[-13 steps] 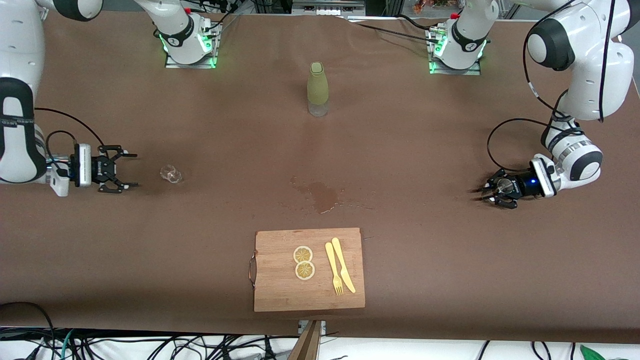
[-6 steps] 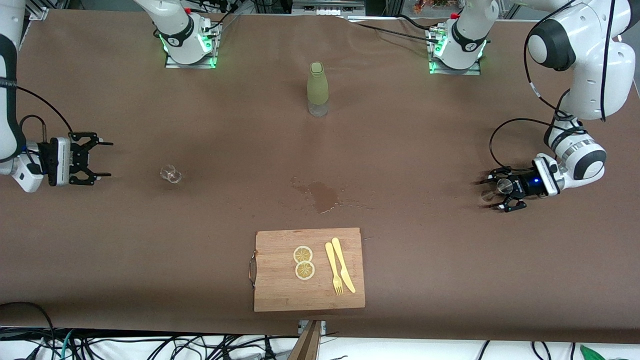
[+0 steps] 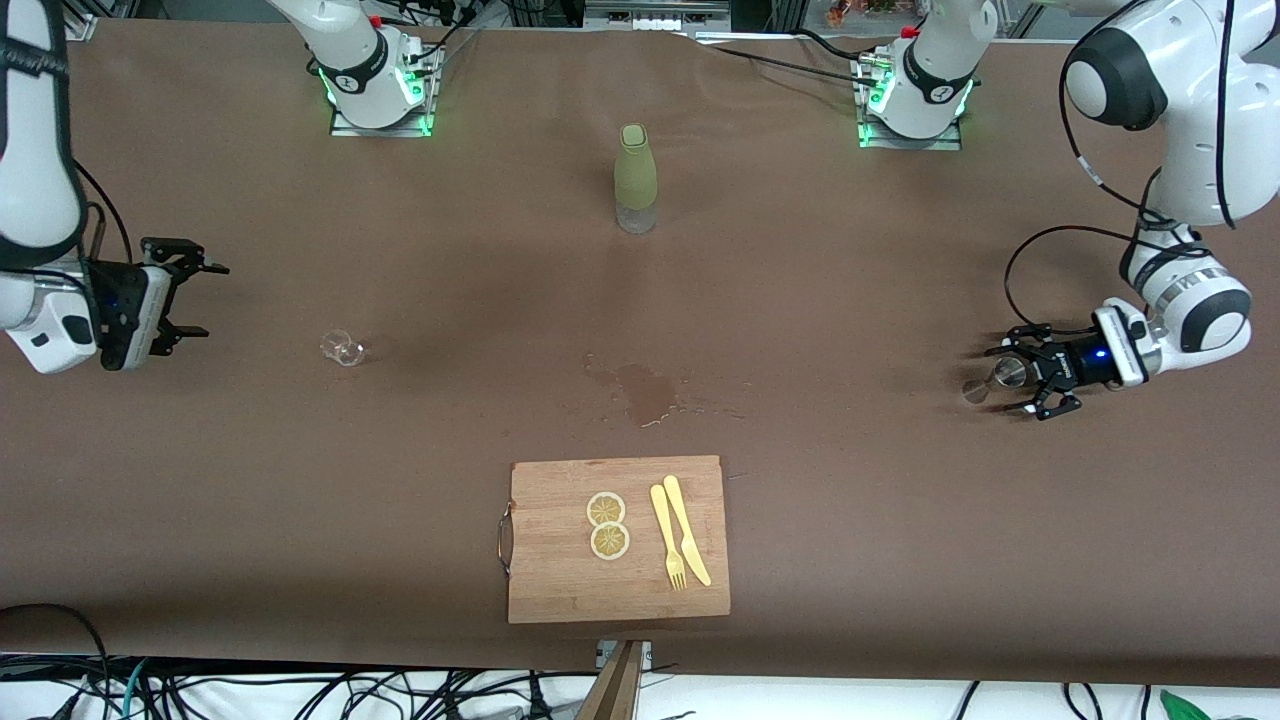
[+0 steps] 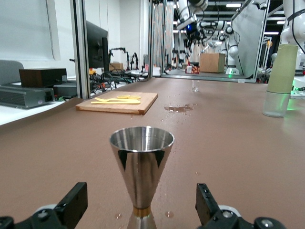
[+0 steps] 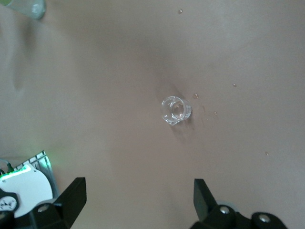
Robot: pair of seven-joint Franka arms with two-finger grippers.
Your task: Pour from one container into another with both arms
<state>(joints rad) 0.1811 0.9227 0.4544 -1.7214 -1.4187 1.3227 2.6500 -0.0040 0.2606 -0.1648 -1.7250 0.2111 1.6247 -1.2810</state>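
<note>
A steel jigger (image 3: pixel 1008 373) stands upright on the brown table near the left arm's end. My left gripper (image 3: pixel 1002 378) is low at the table and open. Its fingers sit wide on either side of the jigger (image 4: pixel 142 152) without touching it. In its wrist view the left gripper (image 4: pixel 141 205) has the cup's stem between the fingers. A small clear glass (image 3: pixel 342 348) stands toward the right arm's end. My right gripper (image 3: pixel 192 300) hangs open and empty over bare table beside the glass (image 5: pixel 176 110), well apart from it. The right gripper (image 5: pixel 138 191) looks down on the glass.
A green bottle (image 3: pixel 635 178) stands mid-table, near the arm bases. A wet spill (image 3: pixel 645 392) marks the table centre. Nearer the camera lies a wooden cutting board (image 3: pixel 560 580) with two lemon slices (image 3: pixel 607 525), a yellow fork and a knife (image 3: pixel 680 545).
My right gripper has pulled away from the glass toward its end of the table and risen. The left gripper has drawn back slightly, its fingers now wide around the standing jigger.
</note>
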